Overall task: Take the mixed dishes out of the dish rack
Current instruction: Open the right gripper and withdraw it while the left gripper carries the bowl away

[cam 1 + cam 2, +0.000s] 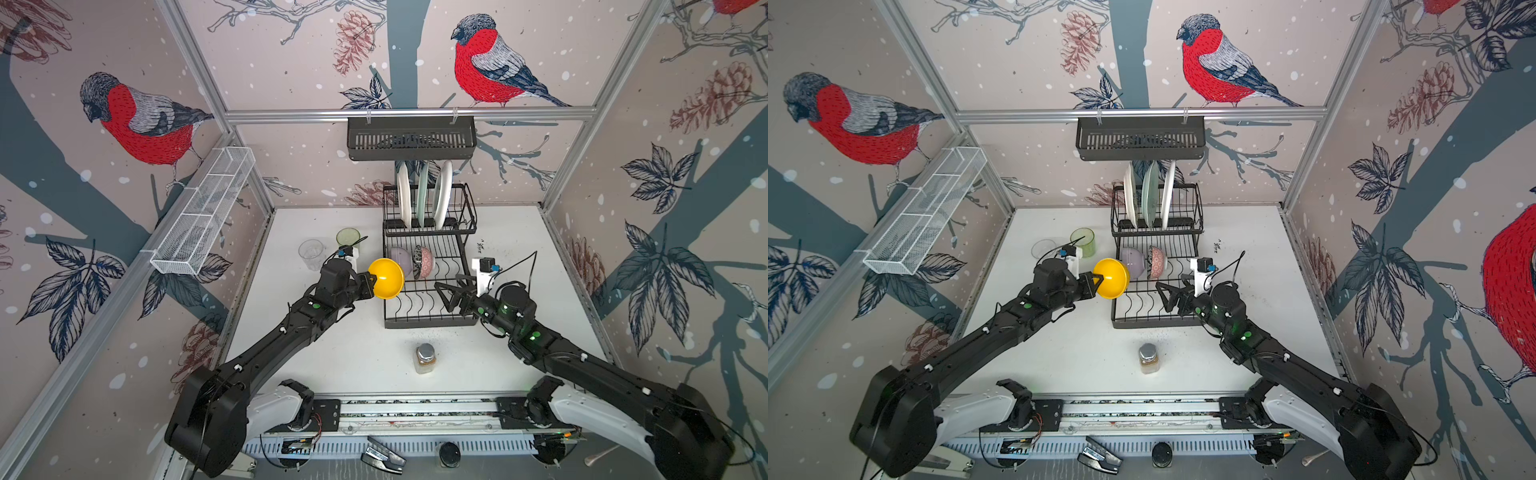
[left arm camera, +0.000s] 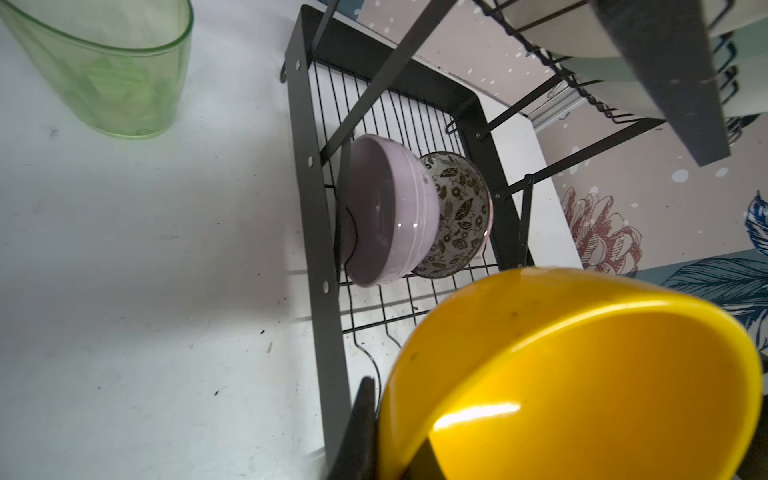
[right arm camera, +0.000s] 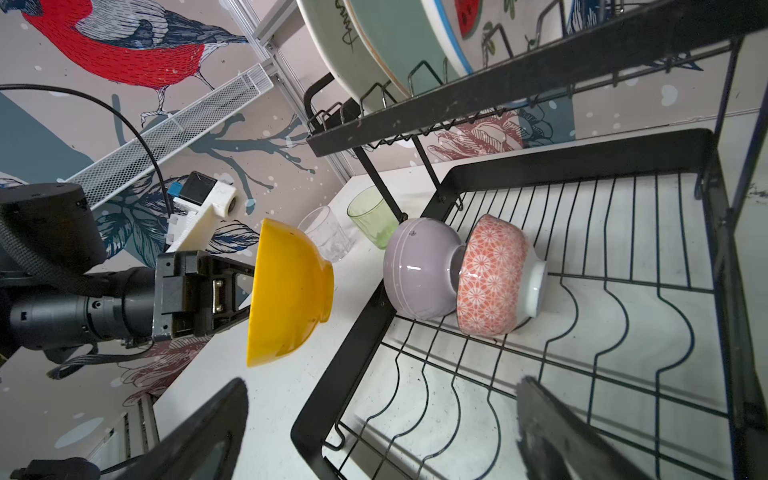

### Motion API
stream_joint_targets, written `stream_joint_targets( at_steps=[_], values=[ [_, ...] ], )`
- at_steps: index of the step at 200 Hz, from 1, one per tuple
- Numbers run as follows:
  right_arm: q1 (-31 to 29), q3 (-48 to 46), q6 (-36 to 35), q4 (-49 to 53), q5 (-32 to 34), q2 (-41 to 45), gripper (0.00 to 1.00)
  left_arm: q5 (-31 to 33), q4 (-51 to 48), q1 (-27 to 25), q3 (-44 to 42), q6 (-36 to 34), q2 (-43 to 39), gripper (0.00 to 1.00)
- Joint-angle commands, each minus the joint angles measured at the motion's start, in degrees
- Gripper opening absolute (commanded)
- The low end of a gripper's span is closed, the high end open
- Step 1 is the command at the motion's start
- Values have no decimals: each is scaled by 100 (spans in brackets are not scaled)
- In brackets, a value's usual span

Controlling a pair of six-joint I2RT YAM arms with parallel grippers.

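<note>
While the left end effector (image 1: 371, 283) clamps the yellow bowl (image 1: 390, 279), the right end effector (image 1: 448, 286) gapes — empty

I am driving a robot test cell dressed up as a kitchen corner, not a real home: aluminium frame bars (image 1: 409, 114) carry flat panels (image 1: 486, 62) papered with bullfinches and pine cones, boxing in a white tabletop (image 1: 332, 353) on three sides. Under and just beyond my right gripper (image 1: 442, 297) stands a black wire dish rack (image 1: 430, 291) loaded with plates (image 1: 422, 195), and well in front of it both arms (image 1: 266, 353) bolt to a metal rail (image 1: 415, 405).
</note>
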State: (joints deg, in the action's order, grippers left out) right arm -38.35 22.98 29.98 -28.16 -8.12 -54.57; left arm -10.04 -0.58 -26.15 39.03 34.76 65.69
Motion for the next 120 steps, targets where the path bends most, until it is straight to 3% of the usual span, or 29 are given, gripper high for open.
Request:
stream_joint_targets(
  at_steps=[1, 66, 120],
  values=[
    [-6, 57, -154, 182, 56, 43, 99, 507, -594, 73, 246, -309, -125, 0],
    [-6, -124, -269, 225, 183, 297, 100, 1433, -1533, 356, 562, -608, -390, 0],
    [63, -122, -434, 417, 320, 290, 99, 1172, -1576, 1061, 246, -547, -184, 0]
  ],
)
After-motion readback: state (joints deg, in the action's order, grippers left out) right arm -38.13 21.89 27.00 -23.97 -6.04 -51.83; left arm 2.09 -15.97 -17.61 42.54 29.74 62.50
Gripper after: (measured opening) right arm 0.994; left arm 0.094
